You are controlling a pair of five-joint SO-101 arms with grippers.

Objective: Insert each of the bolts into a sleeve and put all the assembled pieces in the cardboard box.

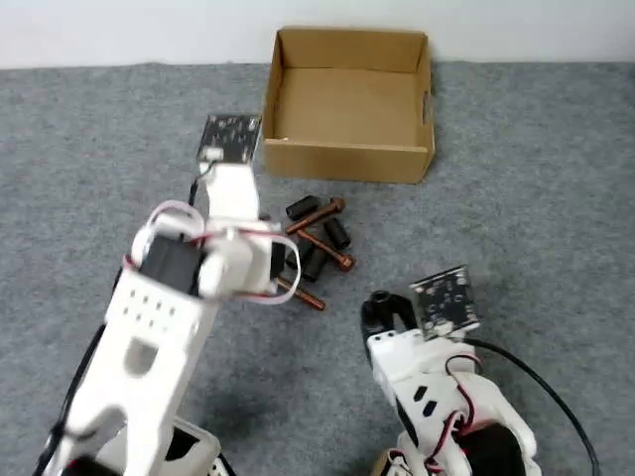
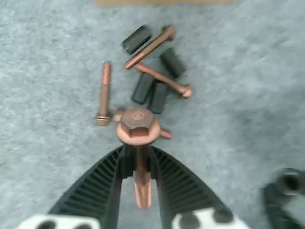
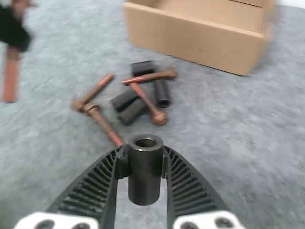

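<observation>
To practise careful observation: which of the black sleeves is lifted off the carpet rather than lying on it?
The sleeve clamped in the right gripper, its open bore showing at the top. The other four sleeves lie on their sides among the loose bolts.

Copper bolts [image 1: 332, 253], black sleeves [image 1: 303, 210] piled near cardboard box [image 1: 347, 164], one bolt [image 2: 138, 128], one sleeve [image 3: 144, 167] gripped.

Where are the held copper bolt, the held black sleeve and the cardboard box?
Held copper metal bolt [image 2: 139, 162]: left wrist view, shank.
Held black cylindrical sleeve [image 3: 144, 171]: right wrist view, side wall.
Brown cardboard box [image 1: 347, 164]: high view, front wall.
</observation>
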